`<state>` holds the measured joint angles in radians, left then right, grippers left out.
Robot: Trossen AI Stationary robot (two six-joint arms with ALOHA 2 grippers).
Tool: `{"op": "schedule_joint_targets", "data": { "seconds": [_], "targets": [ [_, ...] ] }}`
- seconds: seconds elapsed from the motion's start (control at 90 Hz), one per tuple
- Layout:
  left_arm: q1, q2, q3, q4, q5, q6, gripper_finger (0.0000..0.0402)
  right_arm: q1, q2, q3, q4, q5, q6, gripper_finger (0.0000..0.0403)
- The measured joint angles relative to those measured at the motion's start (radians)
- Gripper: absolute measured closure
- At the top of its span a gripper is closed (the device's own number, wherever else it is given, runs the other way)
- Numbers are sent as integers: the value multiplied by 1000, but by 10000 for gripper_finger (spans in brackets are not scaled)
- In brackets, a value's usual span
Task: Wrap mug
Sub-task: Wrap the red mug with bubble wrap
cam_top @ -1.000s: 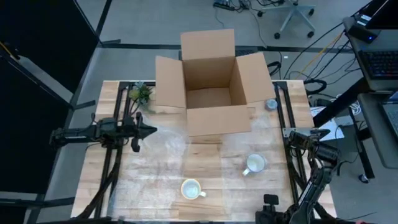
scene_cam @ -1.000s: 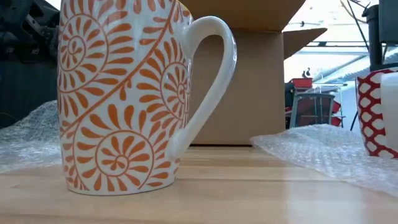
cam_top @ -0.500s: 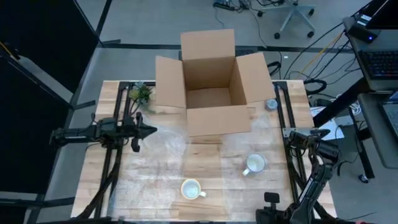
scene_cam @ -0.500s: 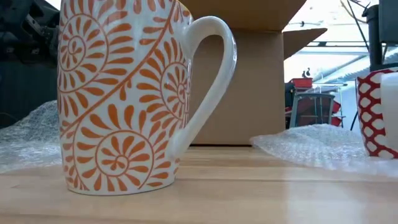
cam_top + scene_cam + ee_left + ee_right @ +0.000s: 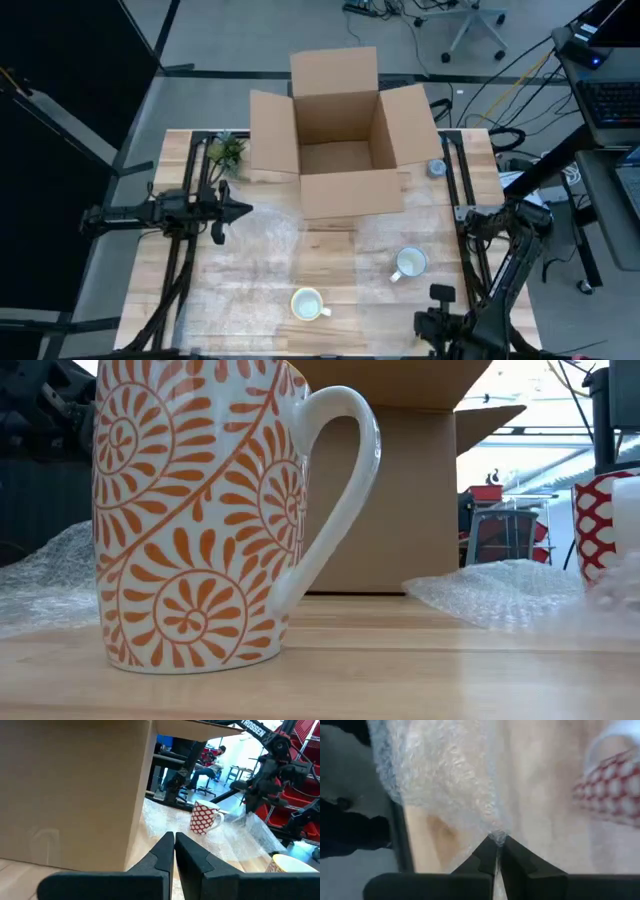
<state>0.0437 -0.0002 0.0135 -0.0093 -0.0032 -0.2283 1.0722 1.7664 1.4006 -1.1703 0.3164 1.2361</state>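
A white mug with a red lattice pattern (image 5: 410, 263) (image 5: 204, 817) stands upright on a sheet of bubble wrap (image 5: 420, 228) at the table's right. A white mug with orange swirls (image 5: 306, 303) (image 5: 200, 510) stands on bare wood near the front edge. My right gripper (image 5: 468, 222) (image 5: 497, 842) is at the sheet's right edge, shut on it. My left gripper (image 5: 246, 210) (image 5: 174, 837) hovers shut and empty at the table's left, pointing right. My right gripper pinches the bubble wrap's right edge (image 5: 496, 834) between its two fingers, coming from the table's right side. One layer or several, I cannot tell. The edge is raised off the wood while the rest of the sheet lies flat under the red mug (image 5: 610, 790).
An open cardboard box (image 5: 340, 130) stands at the table's far middle. A second bubble wrap sheet (image 5: 255, 240) lies left of centre. A small green plant (image 5: 228, 150) sits at the far left and a small round tin (image 5: 436, 168) at the far right.
My right arm has swung and raised its gripper a little with the bubble wrap's edge. In the low view the wrap now rises in front of the red mug's lower part. Both mugs and my left arm have stayed still.
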Motion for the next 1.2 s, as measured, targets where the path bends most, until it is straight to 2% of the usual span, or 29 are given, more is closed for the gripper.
{"op": "schedule_joint_targets", "data": {
  "seconds": [0.322,0.722,0.922,1.2],
  "targets": [
    [0,0,0,0,0,0,398,-58,-27,0,-162,9,-3,403],
    [0,0,0,0,0,0,398,-131,-27,0,-298,187,-3,403],
    [0,0,0,0,0,0,398,-176,-27,0,-398,224,60,403],
    [0,0,0,0,0,0,398,-249,-29,-58,-352,269,88,403]
  ]
}}
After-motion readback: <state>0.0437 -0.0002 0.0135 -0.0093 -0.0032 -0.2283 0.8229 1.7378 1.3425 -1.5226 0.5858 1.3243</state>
